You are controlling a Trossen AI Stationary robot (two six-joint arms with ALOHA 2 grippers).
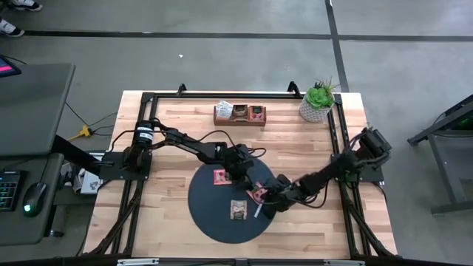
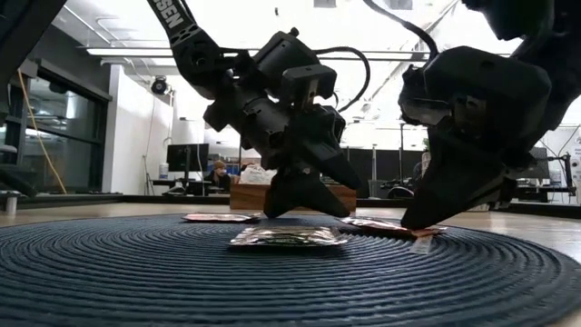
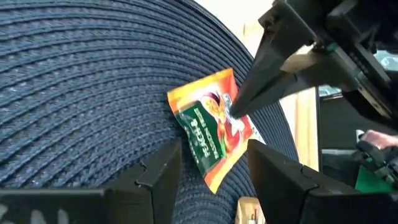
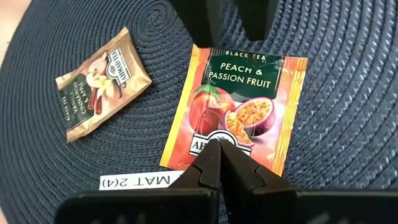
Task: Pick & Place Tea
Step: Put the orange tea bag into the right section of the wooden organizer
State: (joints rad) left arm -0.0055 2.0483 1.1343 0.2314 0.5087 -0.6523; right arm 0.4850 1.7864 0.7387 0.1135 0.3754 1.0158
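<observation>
Three tea sachets lie flat on the dark round mat (image 1: 214, 222): an orange one (image 4: 236, 106), a brown one (image 4: 102, 81) and a red one (image 1: 220, 176). My right gripper (image 4: 219, 149) is shut, its tips down on the orange sachet. My left gripper (image 3: 211, 180) is open and low over the mat at that sachet's opposite end, with one finger (image 4: 199, 22) at each side of its edge. My right gripper presses its shut fingertips (image 3: 249, 93) down on the orange sachet near the end with the brand mark (image 4: 193, 140). The fingers come slanting down from the table's right. The sachet lies flat on the mat. My left gripper: I cannot tell whether its fingers touch the sachet.
A thin white strip (image 4: 140, 181) lies on the mat beside the orange sachet. A wooden box (image 1: 239, 114) with more sachets stands at the table's far edge, and a potted plant (image 1: 318, 102) at the far right corner.
</observation>
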